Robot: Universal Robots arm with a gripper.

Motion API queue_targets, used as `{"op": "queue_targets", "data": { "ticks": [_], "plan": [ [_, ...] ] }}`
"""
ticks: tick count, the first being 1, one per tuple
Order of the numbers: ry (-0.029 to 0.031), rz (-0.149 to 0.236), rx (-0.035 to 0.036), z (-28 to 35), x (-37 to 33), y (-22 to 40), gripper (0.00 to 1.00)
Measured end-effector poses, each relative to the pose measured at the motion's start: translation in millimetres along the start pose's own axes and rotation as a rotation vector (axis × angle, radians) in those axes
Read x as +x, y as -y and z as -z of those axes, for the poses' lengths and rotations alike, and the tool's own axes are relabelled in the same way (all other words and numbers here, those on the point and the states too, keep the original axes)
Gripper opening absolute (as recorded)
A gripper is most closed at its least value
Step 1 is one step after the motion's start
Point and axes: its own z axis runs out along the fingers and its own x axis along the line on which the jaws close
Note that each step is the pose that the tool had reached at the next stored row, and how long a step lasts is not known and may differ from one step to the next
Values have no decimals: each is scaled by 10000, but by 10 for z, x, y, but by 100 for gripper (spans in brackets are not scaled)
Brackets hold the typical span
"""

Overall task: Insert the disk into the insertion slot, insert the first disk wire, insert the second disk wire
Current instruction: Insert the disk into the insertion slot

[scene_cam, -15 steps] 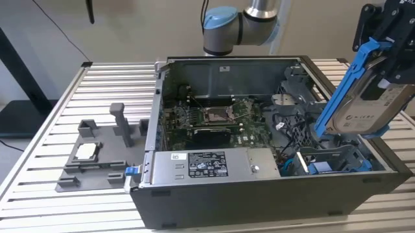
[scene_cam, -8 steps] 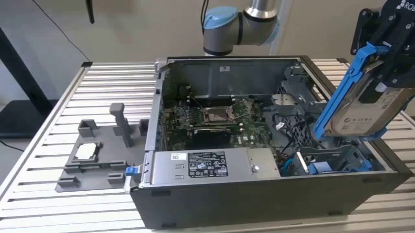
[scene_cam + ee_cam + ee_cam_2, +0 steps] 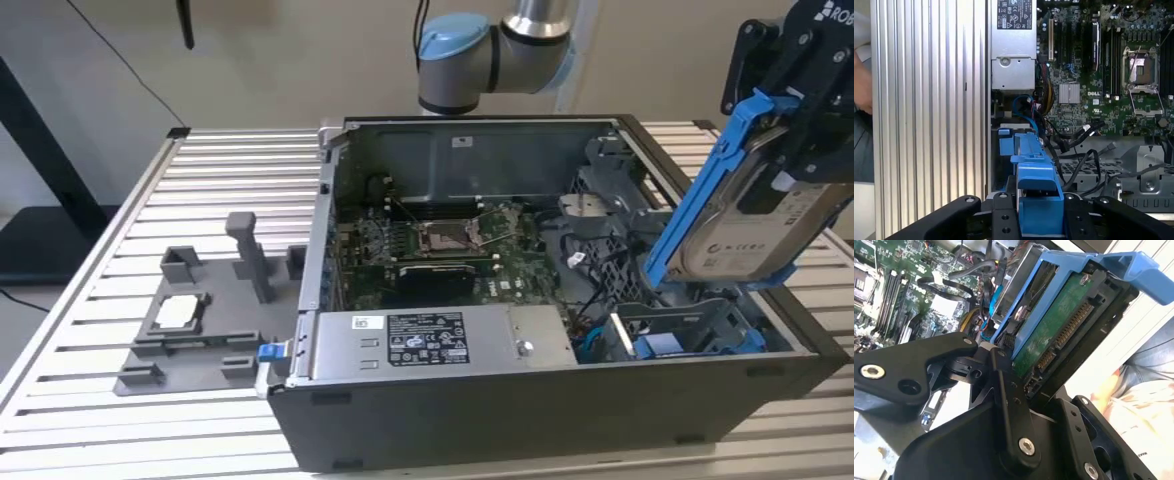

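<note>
Over at the exterior view's right end of the open computer case [image 3: 534, 430], the gripper [image 3: 797, 150] has its fingers pinching the disk [image 3: 747, 230] by its blue carrier. The disk hangs tilted just above the insertion slot [image 3: 687, 328], not in it yet. My worry is that at that tilt the low corner could catch the slot's wall and jam, or twist in the grip. The loose black cables [image 3: 1076, 135] beside the bay could get trapped under it too. Hard to make out: the slot's inside sits mostly behind the disk in the exterior view, the gripper's top is cut off, and I can't tell where the pads bite. What looks like someone's hand [image 3: 861, 80] is near the ribbed table [image 3: 929, 125] edge.
</note>
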Motion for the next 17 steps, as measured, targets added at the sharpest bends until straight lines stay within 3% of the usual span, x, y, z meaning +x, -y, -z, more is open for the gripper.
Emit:
{"op": "queue_targets", "data": {
  "ticks": [6,17],
  "plan": [
    [0,1,0,-20,0,1,32],
    [2,1,26,-215,-1,9,32]
  ]
}}
